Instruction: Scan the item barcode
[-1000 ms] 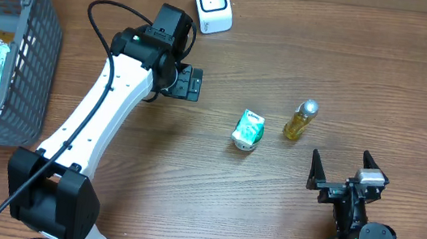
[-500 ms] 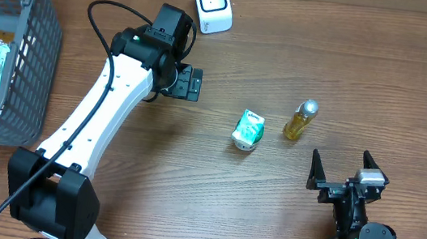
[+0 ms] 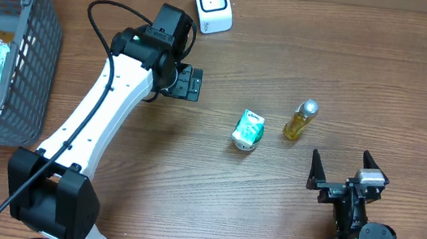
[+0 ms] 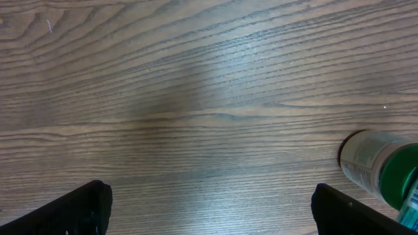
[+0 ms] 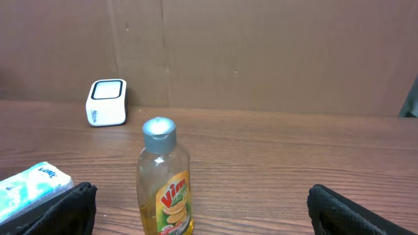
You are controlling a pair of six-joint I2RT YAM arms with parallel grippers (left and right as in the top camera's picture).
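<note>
**A:** Wood table [image 3: 188, 190], nothing has stirred. Arms and goods sit as a second ago, so I judge the scan not started.

**B:** Fingers?

**A:** Right gripper [image 3: 341, 156] is spread wide and empty. The yellow bottle [image 5: 164, 179] stands just ahead, framed between its fingers. It is upright, cap up, long axis vertical.

**B:** Farther out?

**A:** Green-and-white pack [image 3: 249, 130] lies on top of an upright green-lidded can, ahead of the left gripper [image 3: 194, 84] and off toward one finger, apart from it. Those fingers are also wide and empty. The pack's long axis runs near-to-far, slightly slanted. White scanner [image 3: 212, 3] sits beyond. Which item is meant, I cannot tell.
</note>
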